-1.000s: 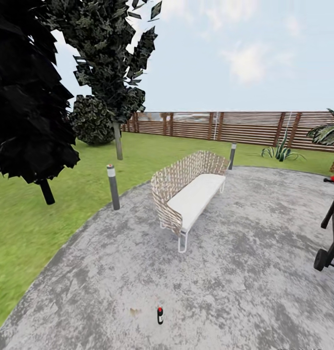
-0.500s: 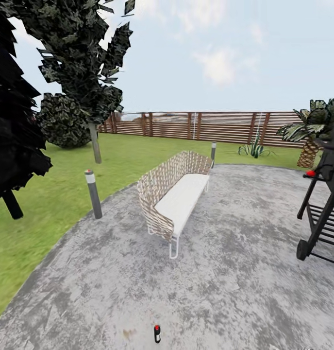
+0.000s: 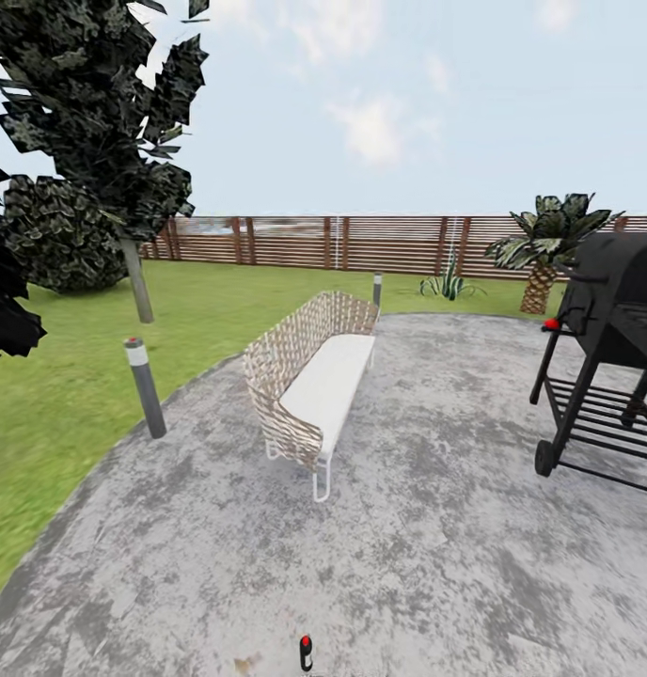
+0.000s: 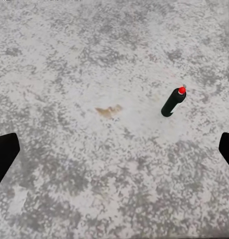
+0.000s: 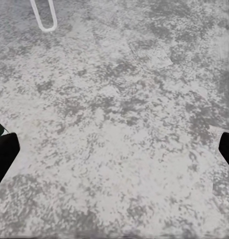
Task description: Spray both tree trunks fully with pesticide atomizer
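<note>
The pesticide atomizer (image 3: 306, 652), a tiny dark bottle with a red top, stands upright on the grey gravel floor (image 3: 436, 545) at the very bottom of the head view. In the left wrist view the atomizer (image 4: 173, 102) stands beyond my open left gripper (image 4: 114, 152), apart from both dark fingertips (image 4: 4, 155). My right gripper (image 5: 114, 152) is open too, over bare floor (image 5: 119, 124). A tree with a pale grey trunk (image 3: 135, 278) and dark jagged crown (image 3: 88, 103) rises from the lawn at the left.
A wicker bench (image 3: 309, 376) with a white seat stands mid-floor, its white leg (image 5: 43, 15) in the right wrist view. A grey bollard (image 3: 145, 387) marks the curved floor edge. A black grill (image 3: 610, 348) stands at right. A palm (image 3: 545, 252) and slat fence (image 3: 361, 243) lie behind.
The whole head picture has slid left and the atomizer has dropped toward its bottom edge: the camera has turned right and come closer. The black grill has come further into view.
</note>
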Controlling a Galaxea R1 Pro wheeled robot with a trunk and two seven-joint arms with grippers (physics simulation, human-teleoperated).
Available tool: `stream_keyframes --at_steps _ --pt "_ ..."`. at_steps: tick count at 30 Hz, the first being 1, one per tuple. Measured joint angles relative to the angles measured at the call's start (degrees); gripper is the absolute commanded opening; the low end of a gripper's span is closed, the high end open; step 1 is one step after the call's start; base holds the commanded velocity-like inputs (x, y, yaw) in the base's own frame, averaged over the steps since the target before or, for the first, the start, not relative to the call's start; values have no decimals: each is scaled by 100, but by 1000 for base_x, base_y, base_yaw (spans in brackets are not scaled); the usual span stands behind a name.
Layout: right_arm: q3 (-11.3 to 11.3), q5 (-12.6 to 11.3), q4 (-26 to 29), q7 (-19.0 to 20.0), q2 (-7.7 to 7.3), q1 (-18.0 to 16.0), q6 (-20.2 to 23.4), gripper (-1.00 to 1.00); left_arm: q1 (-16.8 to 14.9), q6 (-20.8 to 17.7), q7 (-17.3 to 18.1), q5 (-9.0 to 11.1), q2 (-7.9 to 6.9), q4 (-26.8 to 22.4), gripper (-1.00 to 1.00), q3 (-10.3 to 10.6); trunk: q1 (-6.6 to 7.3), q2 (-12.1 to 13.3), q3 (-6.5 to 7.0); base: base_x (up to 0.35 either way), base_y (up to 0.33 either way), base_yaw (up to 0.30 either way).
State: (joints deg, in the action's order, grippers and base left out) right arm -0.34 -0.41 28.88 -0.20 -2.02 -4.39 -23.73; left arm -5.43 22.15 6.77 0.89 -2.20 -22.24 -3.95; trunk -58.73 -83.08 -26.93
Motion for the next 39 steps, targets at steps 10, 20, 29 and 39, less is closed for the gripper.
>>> stream_keyframes --at_steps 10,20,29,39 --pt "2 -2 -4 2 0 0 0 100 2 0 0 8 0 0 100 0 0 0 0 -94 295 -279" --pt "3 -3 -5 2 0 0 0 100 1 0 0 20 -9 0 100 0 0 0 0 -87 283 -279" --pt "7 0 -5 2 0 0 -1 100 -2 0 0 18 -9 0 100 0 0 0 0 -5 239 -279" --pt "7 2 -5 0 0 0 -1 100 3 13 0 21 0 -5 100 4 0 0 0 48 209 -277"
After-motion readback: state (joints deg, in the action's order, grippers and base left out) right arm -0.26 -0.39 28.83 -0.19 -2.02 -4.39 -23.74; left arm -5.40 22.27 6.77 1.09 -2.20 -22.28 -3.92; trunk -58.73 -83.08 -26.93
